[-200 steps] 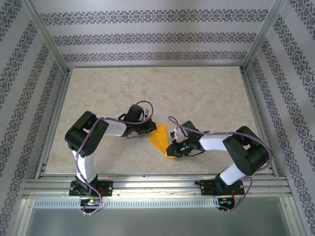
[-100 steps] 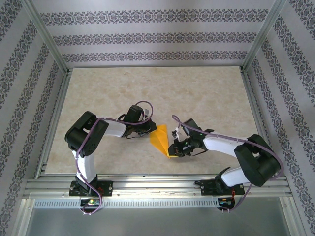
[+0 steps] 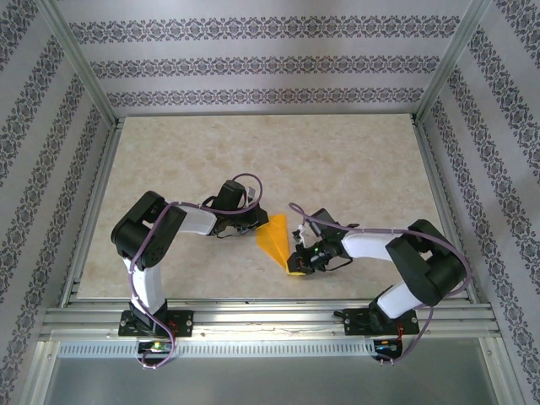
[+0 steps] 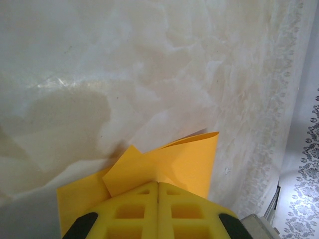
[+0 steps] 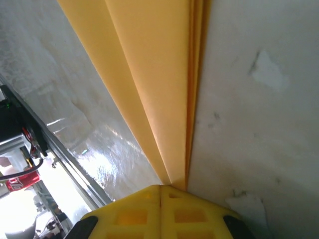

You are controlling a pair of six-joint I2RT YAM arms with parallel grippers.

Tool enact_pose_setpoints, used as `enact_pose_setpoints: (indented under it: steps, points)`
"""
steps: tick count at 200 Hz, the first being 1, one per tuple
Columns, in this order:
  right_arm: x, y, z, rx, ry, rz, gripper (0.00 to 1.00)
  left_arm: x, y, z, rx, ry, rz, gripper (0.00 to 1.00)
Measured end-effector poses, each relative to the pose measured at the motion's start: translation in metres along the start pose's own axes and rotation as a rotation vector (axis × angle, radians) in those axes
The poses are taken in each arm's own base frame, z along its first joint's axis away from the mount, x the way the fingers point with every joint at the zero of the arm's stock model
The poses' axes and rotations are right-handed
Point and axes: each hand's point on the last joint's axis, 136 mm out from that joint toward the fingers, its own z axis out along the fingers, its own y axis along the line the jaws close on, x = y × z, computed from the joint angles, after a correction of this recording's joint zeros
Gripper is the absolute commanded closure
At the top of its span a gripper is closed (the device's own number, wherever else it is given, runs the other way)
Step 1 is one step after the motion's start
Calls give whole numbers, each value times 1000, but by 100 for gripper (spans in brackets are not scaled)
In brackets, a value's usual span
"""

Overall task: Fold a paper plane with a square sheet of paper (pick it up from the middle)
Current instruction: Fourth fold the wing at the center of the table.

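The square sheet of paper [image 3: 274, 240], bright orange, is folded into a narrow pointed wedge like a paper plane and sits between the two arms near the table's front. My left gripper [image 3: 256, 226] is shut on its left edge. In the left wrist view the yellow fingertips [image 4: 158, 183] meet on the paper [image 4: 187, 159], whose folded flaps stick out beyond them. My right gripper [image 3: 295, 260] is shut at the near right end. In the right wrist view the closed jaws [image 5: 160, 186] press on the stacked layers of the paper [image 5: 159, 74], which run away along the table.
The beige marbled table [image 3: 337, 160] stretches behind the paper. An aluminium rail [image 3: 270, 316] runs along the near edge and frame posts stand at the corners. Patterned walls [image 3: 253, 59] close in the back and sides.
The right arm's elbow swung out to the right and came back. Its gripper stayed shut at the paper's near end. The left arm and the paper have barely moved.
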Motion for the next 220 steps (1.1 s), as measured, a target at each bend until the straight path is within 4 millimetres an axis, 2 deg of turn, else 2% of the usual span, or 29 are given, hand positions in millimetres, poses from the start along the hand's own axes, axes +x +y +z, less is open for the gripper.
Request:
enact_pose_setpoints:
  steps: [18,36,62,89,107,139,155,183,197,220]
  points:
    - [6,0,-4,3,3,6,94,0,0,0,0,0,0,94]
    - [3,7,-10,-8,-20,-8,94,0,0,0,0,0,0,94]
    - [-19,25,-21,-39,-91,-19,94,0,0,0,0,0,0,94]
    - [-41,39,-21,-60,-134,-22,95,0,0,0,0,0,0,94]
    - [-48,33,-14,-49,-138,6,95,0,0,0,0,0,0,93]
    - [-46,5,-2,38,-114,77,96,0,0,0,0,0,0,92]
    - [-45,4,-1,27,-111,78,96,0,-1,0,-1,1,-1,92]
    - [-46,4,-1,22,-114,71,97,-1,-3,-2,-10,7,-2,84]
    - [-46,4,-1,21,-115,70,97,-1,-2,-5,-30,6,3,80]
    - [-46,4,-1,22,-115,63,97,-2,-4,-14,-63,-9,19,79]
